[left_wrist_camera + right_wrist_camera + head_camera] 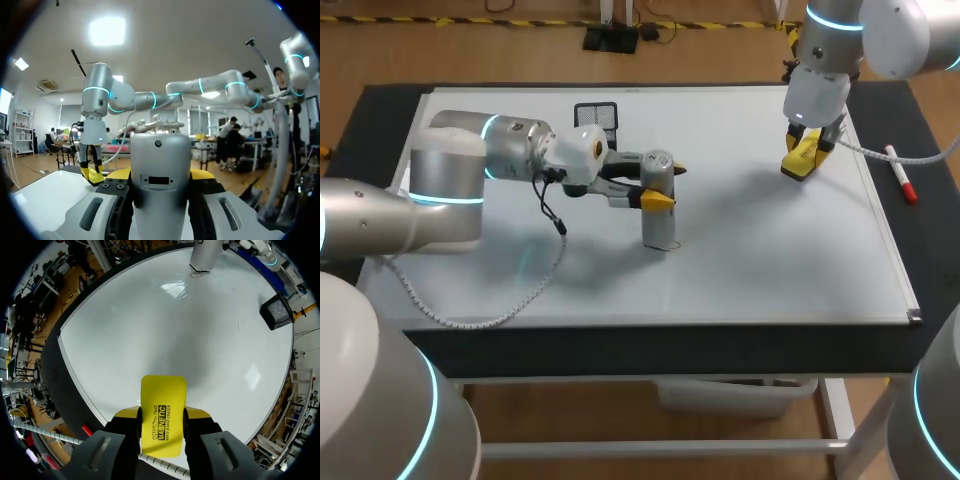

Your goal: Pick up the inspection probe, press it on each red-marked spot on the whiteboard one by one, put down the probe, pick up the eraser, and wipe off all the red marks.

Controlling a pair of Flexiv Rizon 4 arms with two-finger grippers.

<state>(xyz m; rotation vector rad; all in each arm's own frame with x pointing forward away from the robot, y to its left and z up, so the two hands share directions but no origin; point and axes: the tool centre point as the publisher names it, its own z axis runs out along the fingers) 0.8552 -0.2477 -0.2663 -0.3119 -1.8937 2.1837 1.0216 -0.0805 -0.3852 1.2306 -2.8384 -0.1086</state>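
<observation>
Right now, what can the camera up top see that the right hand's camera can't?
Only the head view shows the left gripper clamped around the gray probe. Only the right wrist view clearly shows the black print on the yellow eraser held in the right gripper. Both show the whiteboard, the probe held just above it, the eraser and the black mesh basket.

left fingers [656, 201] clamp probe [659, 215] upright above whiteboard [750, 270] | right fingers [814, 141] clamp eraser [798, 165] | red marker [901, 175] beside whiteboard
</observation>
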